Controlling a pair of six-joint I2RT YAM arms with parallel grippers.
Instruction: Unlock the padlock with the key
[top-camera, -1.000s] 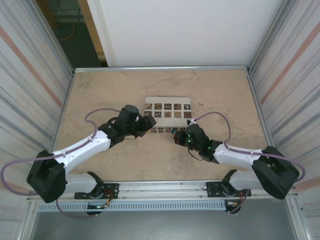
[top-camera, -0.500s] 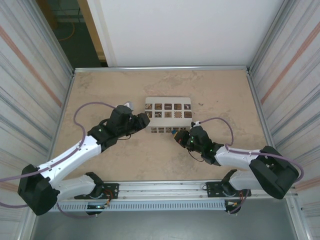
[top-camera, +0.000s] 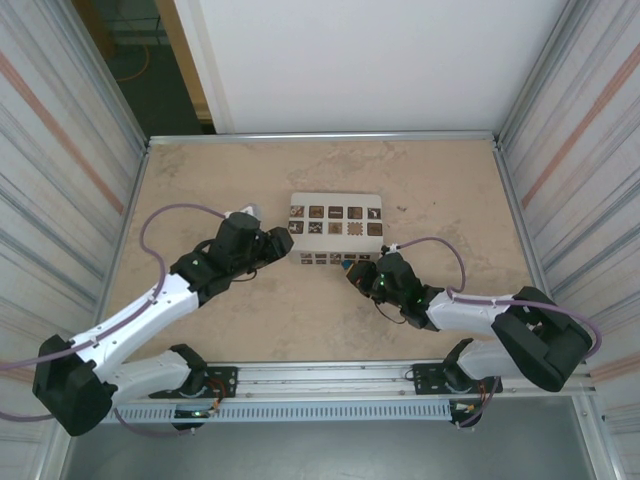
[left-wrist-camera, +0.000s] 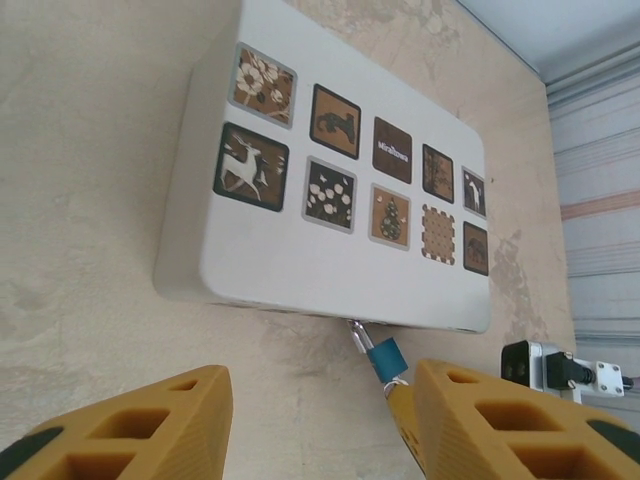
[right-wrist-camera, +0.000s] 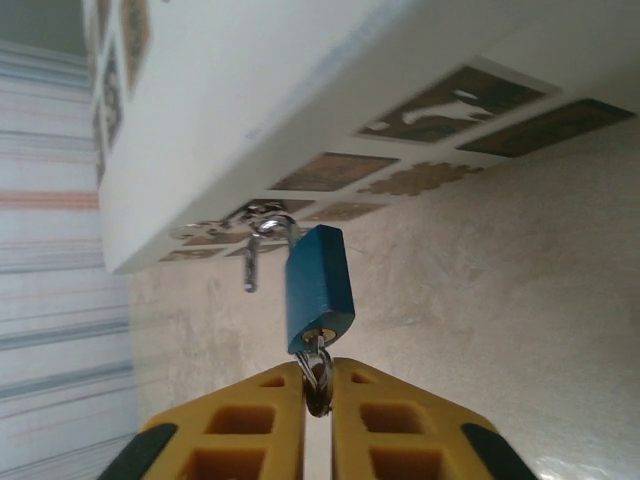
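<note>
A small blue padlock hangs by its silver shackle from the front edge of the white box. One leg of the shackle stands free of the body. The key sits in the keyhole at the lock's lower end. My right gripper is shut on the key's head. In the top view the right gripper is just in front of the box. My left gripper is open and holds nothing. The padlock lies just ahead of its right finger.
The white box carries several dark square picture tags. Purple cables loop beside both arms. Striped walls close in the table on the left and right. In the top view my left gripper sits by the box's front left corner.
My left arm has swung its elbow outward and its gripper has drawn back a little to the left. The right gripper has turned slightly in place, still around the key.
</note>
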